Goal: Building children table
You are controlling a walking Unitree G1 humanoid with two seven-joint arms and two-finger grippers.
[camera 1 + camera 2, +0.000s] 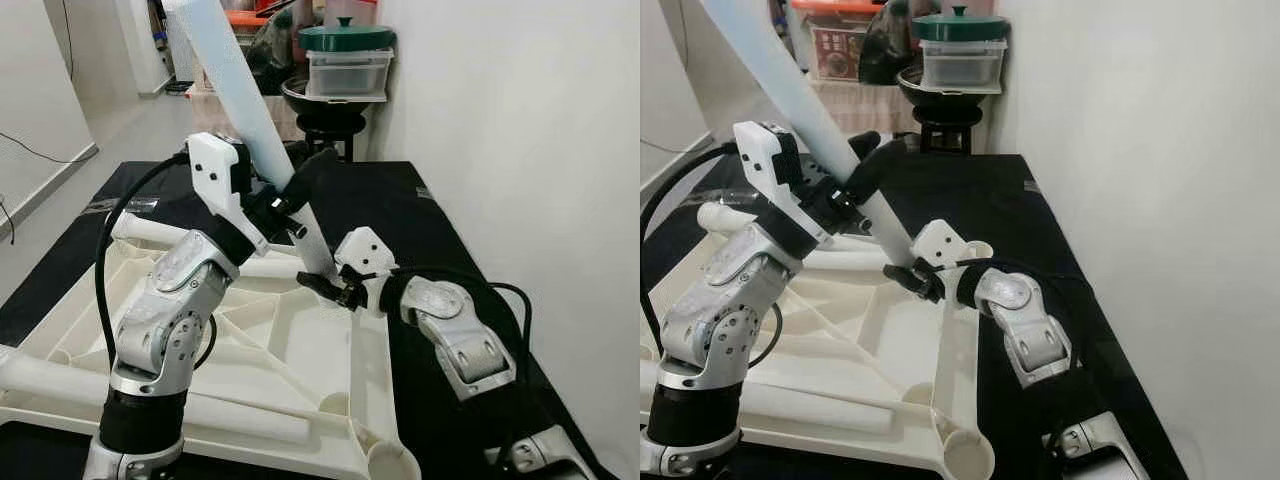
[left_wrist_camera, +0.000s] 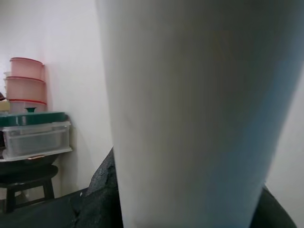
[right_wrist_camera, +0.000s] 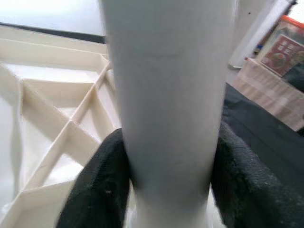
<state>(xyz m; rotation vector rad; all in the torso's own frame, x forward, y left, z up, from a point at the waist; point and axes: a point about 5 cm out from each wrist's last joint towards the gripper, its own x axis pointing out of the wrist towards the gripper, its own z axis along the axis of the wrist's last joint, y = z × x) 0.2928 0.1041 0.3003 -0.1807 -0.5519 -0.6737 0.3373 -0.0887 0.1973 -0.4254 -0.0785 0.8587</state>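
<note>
Claws of both arms grip one long white table leg (image 1: 245, 95). The left claw (image 1: 290, 195) is clamped around the leg partway up its length, black fingers (image 2: 102, 190) showing on either side of the tube in the left wrist view. The right claw (image 1: 330, 283) pinches the same leg close to its lower end, its fingers (image 3: 102, 190) pressed against both sides of the tube.

The leg leans toward the robot, its top tilted toward the robot's left, while its foot points down at the far right corner of the upturned cream tabletop (image 1: 300, 350). This two-handed hold looks meant to steady and steer the leg: the upper claw sets the angle, the lower one guides the end toward a corner socket. The end has not yet entered the socket.

The tabletop lies ribbed side up on a table covered in black cloth. Another white leg (image 1: 150, 232) lies just beyond the tabletop's far left edge. A round open socket (image 1: 390, 462) shows at the tabletop's near right corner. Beyond the table, past the leg's top, a stool carries a clear box with a green lid (image 1: 347, 38).
</note>
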